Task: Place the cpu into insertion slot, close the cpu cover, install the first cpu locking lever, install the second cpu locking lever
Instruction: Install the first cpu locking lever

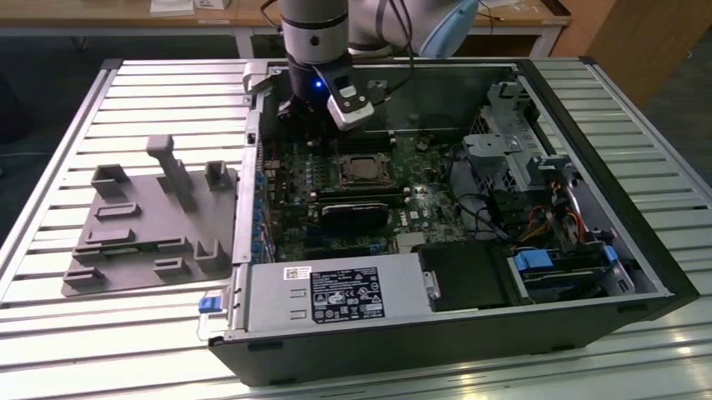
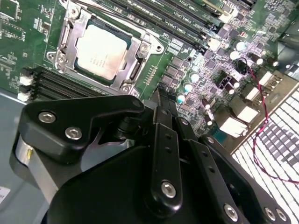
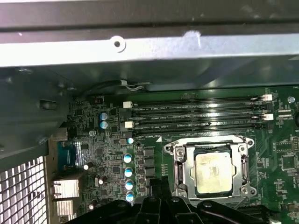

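Exterior, arm: here's the arm (image 1: 315, 37) reaching down into the open computer case (image 1: 623, 275) on the slatted table (image 1: 67, 350), wrist over the far part of the green board (image 1: 428, 196).
Exterior, cpu: the cpu (image 1: 359, 172) lies mid-board, a small grey square just nearer the camera than the wrist.
Exterior, tray: a grey moulded tray (image 1: 145, 225) sits on the table at the exterior view's left, right beside the case.
Second wrist view, gripper: the gripper (image 2: 161, 95) has its black fingers pressed together with nothing between them. The tips are near one corner of the insertion slot (image 2: 56, 58) and clear of it.
Second wrist view, cpu: silver top up, the cpu (image 2: 102, 50) is seated flat in the slot.
Second wrist view, cpu cover: the cpu cover (image 2: 70, 42) is down, framing the chip through its square opening.
Second wrist view, memory slots: long black memory slots (image 2: 56, 84) run alongside.
First wrist view, gripper: the fingertips (image 3: 157, 183) are together, between a row of blue-topped capacitors (image 3: 127, 172) and the insertion slot (image 3: 212, 150).
First wrist view, cpu: the cpu (image 3: 213, 172) is in place, with the cover (image 3: 183, 168) lying around it.
First wrist view, case: a grey metal wall (image 3: 140, 46) stands beyond the memory slots (image 3: 201, 116).
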`<state>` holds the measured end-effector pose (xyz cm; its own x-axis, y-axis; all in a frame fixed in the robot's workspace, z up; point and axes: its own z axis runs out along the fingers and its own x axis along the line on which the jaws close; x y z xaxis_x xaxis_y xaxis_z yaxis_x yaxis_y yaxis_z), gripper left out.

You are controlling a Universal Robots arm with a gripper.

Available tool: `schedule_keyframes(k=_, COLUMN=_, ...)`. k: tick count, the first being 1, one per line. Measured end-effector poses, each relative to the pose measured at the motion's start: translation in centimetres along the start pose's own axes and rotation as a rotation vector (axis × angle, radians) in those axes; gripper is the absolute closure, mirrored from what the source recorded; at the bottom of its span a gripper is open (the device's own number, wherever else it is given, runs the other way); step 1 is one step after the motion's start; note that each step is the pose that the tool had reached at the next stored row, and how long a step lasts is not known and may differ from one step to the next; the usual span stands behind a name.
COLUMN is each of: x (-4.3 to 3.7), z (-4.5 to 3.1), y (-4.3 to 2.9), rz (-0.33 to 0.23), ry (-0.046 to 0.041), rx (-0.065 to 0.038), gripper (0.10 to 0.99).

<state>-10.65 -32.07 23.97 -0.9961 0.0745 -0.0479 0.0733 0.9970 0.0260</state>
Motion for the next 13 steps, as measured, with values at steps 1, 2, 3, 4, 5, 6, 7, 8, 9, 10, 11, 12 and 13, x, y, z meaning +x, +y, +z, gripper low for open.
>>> schedule_keyframes(k=1, x=-0.01, z=-0.17, y=0.00, rz=0.000, ry=-0.0003, rx=0.000, gripper=0.984)
schedule_keyframes(k=2, x=-0.02, z=-0.35, y=0.01, rz=0.000, ry=-0.0008, rx=0.000, gripper=0.984)
schedule_keyframes(k=3, x=-0.02, z=-0.51, y=0.01, rz=0.000, ry=-0.0013, rx=0.000, gripper=0.984)
schedule_keyframes(k=4, x=-0.03, z=-0.67, y=0.02, rz=0.000, ry=-0.0018, rx=0.000, gripper=0.984)
schedule_keyframes(k=5, x=-0.04, z=-0.81, y=0.02, rz=0.000, ry=-0.0024, rx=0.000, gripper=0.984)
schedule_keyframes(k=6, x=-0.04, z=-0.95, y=0.02, rz=0.000, ry=-0.0030, rx=0.000, gripper=0.984)
schedule_keyframes(k=7, x=-0.05, z=-1.10, y=0.03, rz=0.000, ry=-0.0036, rx=0.000, gripper=0.984)
schedule_keyframes(k=8, x=-0.06, z=-1.25, y=0.03, rz=0.000, ry=-0.0042, rx=0.000, gripper=0.984)
schedule_keyframes(k=9, x=-0.07, z=-1.40, y=0.04, rz=0.000, ry=-0.0047, rx=0.000, gripper=0.984)
schedule_keyframes(k=10, x=-0.07, z=-1.54, y=0.04, rz=0.000, ry=-0.0053, rx=0.000, gripper=0.984)
schedule_keyframes(k=11, x=-0.08, z=-1.65, y=0.04, rz=0.000, ry=-0.0057, rx=0.000, gripper=0.984)
schedule_keyframes(k=12, x=-0.08, z=-1.66, y=0.04, rz=0.000, ry=-0.0064, rx=-0.001, gripper=0.984)
schedule_keyframes(k=13, x=-0.07, z=-1.66, y=0.04, rz=0.000, ry=-0.0068, rx=-0.003, gripper=0.984)
